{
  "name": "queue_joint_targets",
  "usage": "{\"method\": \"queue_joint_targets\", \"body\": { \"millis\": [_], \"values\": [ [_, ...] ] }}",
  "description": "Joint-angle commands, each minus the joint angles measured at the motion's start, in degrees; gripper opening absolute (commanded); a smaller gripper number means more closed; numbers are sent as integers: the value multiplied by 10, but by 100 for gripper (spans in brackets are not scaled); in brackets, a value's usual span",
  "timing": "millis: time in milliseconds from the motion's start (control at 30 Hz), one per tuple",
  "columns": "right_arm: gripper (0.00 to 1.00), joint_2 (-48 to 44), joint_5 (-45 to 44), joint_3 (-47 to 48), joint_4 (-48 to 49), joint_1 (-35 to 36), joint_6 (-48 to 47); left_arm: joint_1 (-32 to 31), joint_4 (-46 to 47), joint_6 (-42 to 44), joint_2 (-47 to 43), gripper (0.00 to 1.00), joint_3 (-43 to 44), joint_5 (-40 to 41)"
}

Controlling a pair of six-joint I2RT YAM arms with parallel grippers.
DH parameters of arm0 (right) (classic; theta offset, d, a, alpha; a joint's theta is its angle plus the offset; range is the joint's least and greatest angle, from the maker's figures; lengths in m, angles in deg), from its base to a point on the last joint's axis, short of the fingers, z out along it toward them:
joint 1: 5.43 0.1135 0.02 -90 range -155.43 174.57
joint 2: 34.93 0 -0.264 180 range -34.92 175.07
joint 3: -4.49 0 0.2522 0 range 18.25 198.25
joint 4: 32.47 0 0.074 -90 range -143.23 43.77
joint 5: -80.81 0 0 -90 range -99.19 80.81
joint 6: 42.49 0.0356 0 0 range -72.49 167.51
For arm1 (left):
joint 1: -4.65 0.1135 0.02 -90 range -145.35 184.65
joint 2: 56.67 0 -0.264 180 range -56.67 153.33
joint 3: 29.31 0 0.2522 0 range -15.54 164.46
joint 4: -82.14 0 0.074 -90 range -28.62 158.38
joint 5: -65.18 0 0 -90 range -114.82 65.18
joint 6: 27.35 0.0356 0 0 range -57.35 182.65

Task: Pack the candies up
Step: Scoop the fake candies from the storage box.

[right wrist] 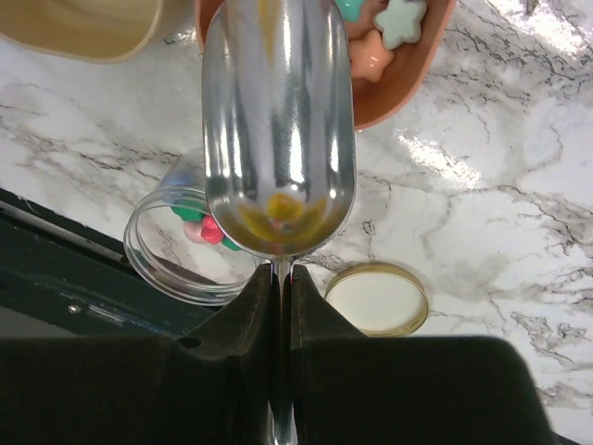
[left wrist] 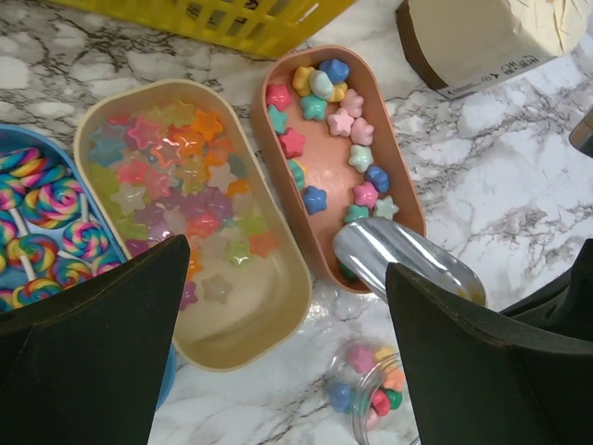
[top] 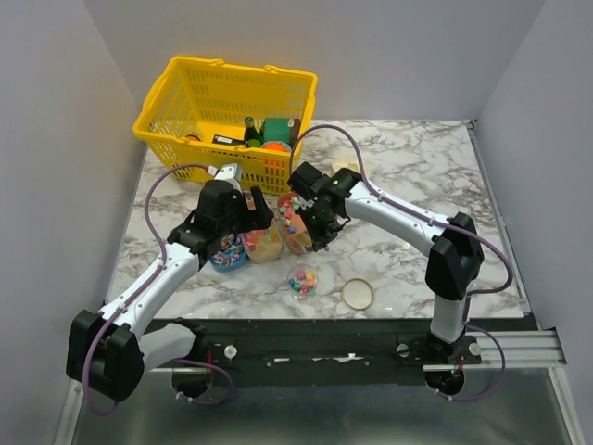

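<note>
**Item 1, R arm.** Right gripper [right wrist: 281, 278]: jaws clamped on the thin handle of a metal scoop [right wrist: 278, 120]. The scoop lies approx. level with its bowl pointing away from the wrist. Its front end is over the near end of the pink tray [left wrist: 408, 199]. Yellow/pink specks at the back of the bowl; candy or reflection, can't tell.

**Item 2, L arm.** Left gripper [left wrist: 287, 257]: jaws spread wide, nothing between them. It hangs above the trays, mainly over the cream tray [left wrist: 236, 348].

**Item 3, goods.** Candies [left wrist: 320, 102]: small star shapes, mixed colours.
- One lot is strung along the pink tray.
- A few are in the jar [right wrist: 153, 236], which is clear, open and upright, just beside the scoop on the near side.
- The cream tray also holds stars, paler and glossy.

**Item 4, misc.**
- Lid [right wrist: 377, 298]: flat on the table [top: 417, 176], near the jar but apart from it.
- Blue tray [left wrist: 18, 139]: left of the cream one, w/ swirl lollipops [left wrist: 42, 204].
- Yellow basket [top: 185, 93]: behind the trays, assorted goods inside.
- Beige box [left wrist: 482, 37]: beside the pink tray's far end.
</note>
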Motion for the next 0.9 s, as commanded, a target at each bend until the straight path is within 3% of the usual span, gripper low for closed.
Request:
{"method": "queue_joint_targets", "body": {
  "millis": [0,500,867],
  "values": [
    [1,24,24,24,-34,-5,-36,5,-1,21,-31,99,-19,83],
    [1,144,33,156,-75,-38,-93,19,24,34,-92,99,-51,137],
    [1,165,18,133,-2,-39,-83,21,22,35,-94,99,-50,139]
  ]
}}
